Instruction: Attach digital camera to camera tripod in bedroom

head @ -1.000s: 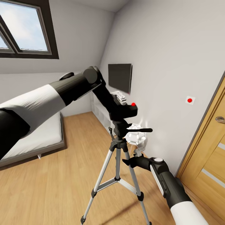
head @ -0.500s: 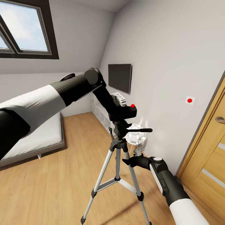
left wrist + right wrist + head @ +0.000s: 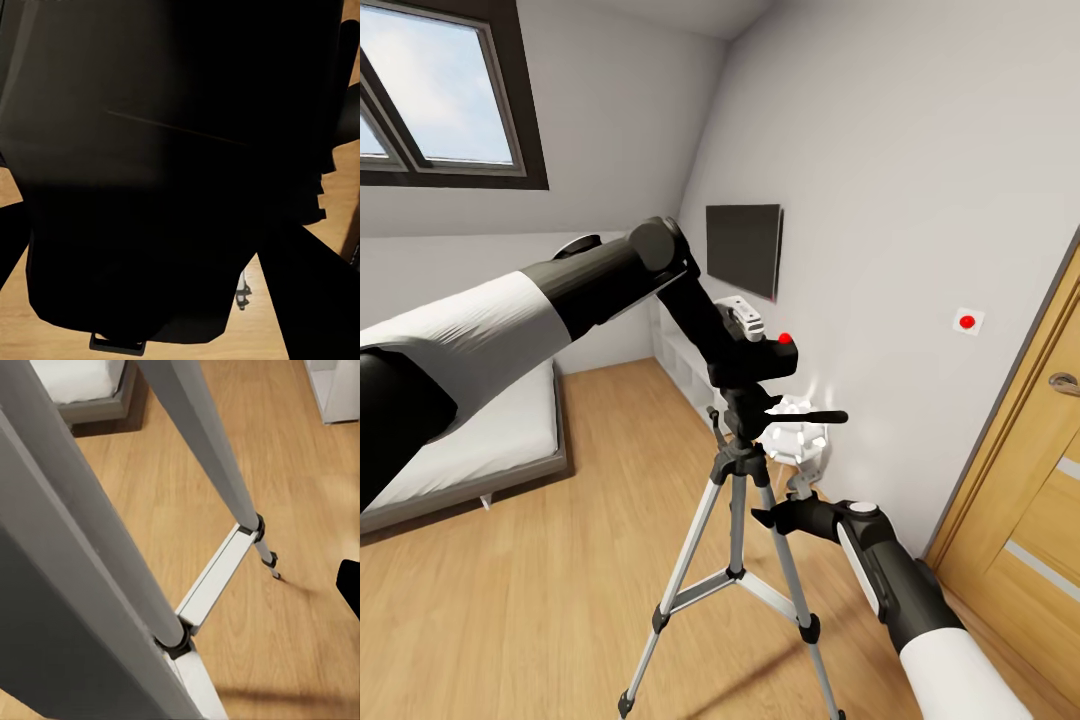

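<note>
The black digital camera (image 3: 768,358), red button on top, sits right on the black head of the camera tripod (image 3: 737,500) at the middle of the head view. My left gripper (image 3: 744,340) reaches in from the left and is shut on the camera. The camera's dark body (image 3: 150,150) blocks most of the left wrist view. My right gripper (image 3: 766,518) hangs low beside the tripod's right leg, apparently open. One black fingertip (image 3: 349,585) shows at the edge of the right wrist view, past the silver legs (image 3: 202,450) and a centre brace (image 3: 219,577).
A white bulbous lamp (image 3: 798,432) stands just behind the tripod by the wall. A wall TV (image 3: 743,246) hangs above it, the wooden door (image 3: 1040,500) is at right and the grey bed (image 3: 480,440) at left. Light wood floor spreads around the tripod's feet.
The left gripper has lowered the camera slightly onto the tripod head. The right arm has shifted a little; its gripper stays by the leg.
</note>
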You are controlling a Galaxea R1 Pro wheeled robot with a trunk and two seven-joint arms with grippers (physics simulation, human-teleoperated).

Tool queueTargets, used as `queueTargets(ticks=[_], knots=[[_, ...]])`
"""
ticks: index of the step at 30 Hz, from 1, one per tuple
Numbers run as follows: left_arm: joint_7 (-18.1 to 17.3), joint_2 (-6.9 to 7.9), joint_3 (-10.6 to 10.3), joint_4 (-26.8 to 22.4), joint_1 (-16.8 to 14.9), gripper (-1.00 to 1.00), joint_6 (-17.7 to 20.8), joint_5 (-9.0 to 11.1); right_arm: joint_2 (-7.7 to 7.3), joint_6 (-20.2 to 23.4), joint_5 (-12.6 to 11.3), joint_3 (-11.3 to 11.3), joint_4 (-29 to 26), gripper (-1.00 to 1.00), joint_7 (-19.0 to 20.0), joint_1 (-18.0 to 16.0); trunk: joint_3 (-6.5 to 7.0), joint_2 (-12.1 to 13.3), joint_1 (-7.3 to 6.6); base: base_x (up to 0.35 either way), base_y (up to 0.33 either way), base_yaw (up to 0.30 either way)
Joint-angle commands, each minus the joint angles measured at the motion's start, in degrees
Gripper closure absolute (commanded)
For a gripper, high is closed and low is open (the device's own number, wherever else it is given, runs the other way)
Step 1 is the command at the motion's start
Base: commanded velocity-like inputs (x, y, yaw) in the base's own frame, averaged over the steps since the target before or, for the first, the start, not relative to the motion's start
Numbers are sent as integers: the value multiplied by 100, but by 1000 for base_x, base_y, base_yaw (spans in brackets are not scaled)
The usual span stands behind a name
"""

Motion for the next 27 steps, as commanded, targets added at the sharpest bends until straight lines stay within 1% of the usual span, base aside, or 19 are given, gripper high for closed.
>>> queueTargets(ticks=[1, 12, 27], knots=[[-30, -1, -36, 5, 0, 100, 43, -3, 2, 17, 61, -7, 2, -100, 42, -8, -17, -9, 6, 0, 0, 0], [-30, 0, -39, 15, 0, 100, 43, -3, 11, 9, 60, -7, 206, -100, 42, -105, -17, -9, 6, 0, 0, 0], [-30, -8, -6, 0, 0, 100, 43, -9, 13, 7, 62, -7, 239, -100, 37, -130, -17, -9, 6, 0, 0, 0]])
